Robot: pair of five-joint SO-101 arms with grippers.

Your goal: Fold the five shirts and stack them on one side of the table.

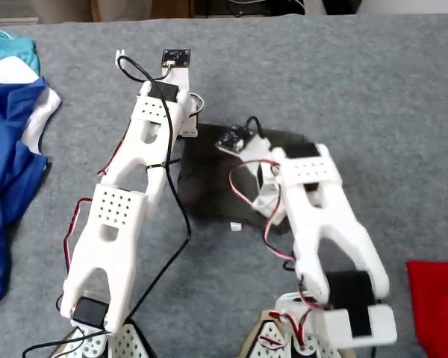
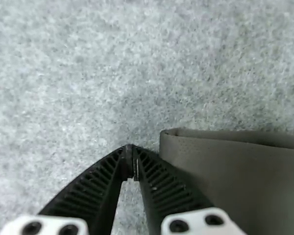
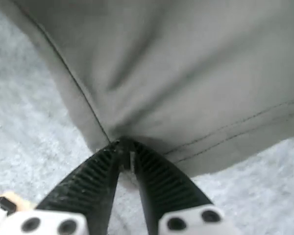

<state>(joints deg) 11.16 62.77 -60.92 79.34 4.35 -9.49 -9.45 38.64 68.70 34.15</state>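
Pinched shut, right gripper [image 3: 123,147], on a crease of the dark shirt [image 3: 176,73]; closed empty, left gripper [image 2: 130,152], just beside that shirt's folded edge, mid table [image 1: 358,74]. Looks mid-fold. Next, probably: carry over, release, then on to blue shirts [image 1: 11,149] and red shirt [image 1: 437,298].

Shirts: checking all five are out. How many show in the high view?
4: dark shirt at centre, red shirt at right edge, blue shirt and teal shirt heaped at left edge; a fifth may be hidden there.
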